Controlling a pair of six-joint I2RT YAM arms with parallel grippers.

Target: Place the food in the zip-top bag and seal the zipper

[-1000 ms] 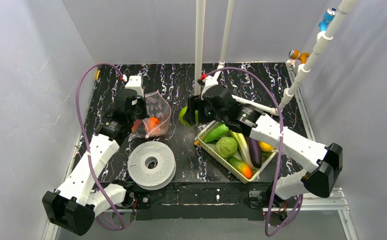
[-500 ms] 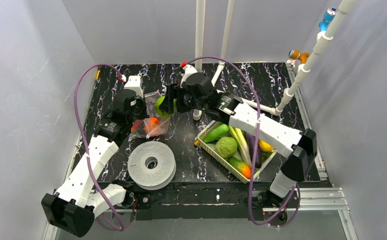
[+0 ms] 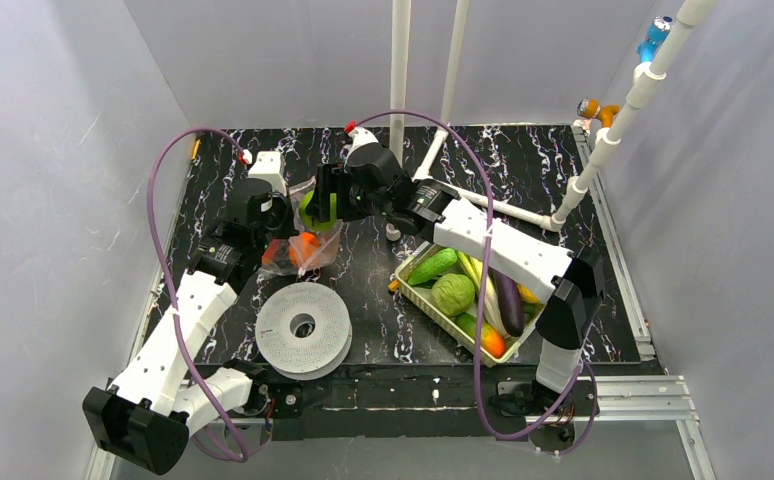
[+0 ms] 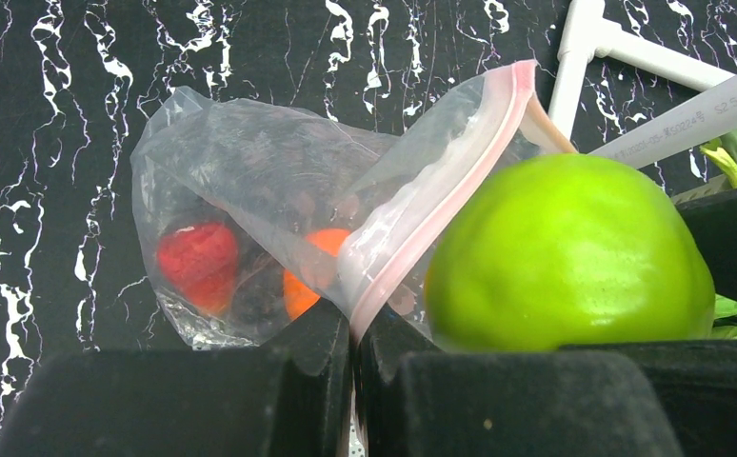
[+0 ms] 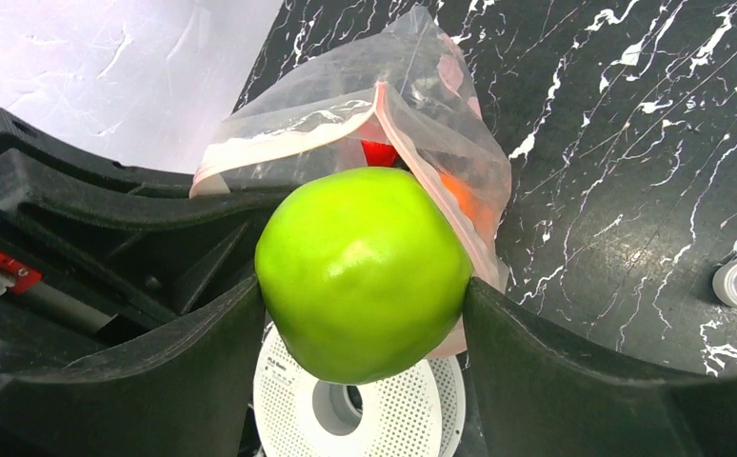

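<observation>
Right gripper [image 5: 360, 319] holds apple [image 5: 363, 271]; zipper [image 4: 438, 188] seemingly diagonal.

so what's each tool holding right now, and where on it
The right tool grips the green apple by its opposite sides. The left tool pinches the zip-top bag at the zipper along its mouth.

Apple [image 5: 363, 271] at bag [image 4: 250, 181] mouth, spool [image 3: 303, 327] nearer (tray [image 3: 425, 306] right)
</observation>
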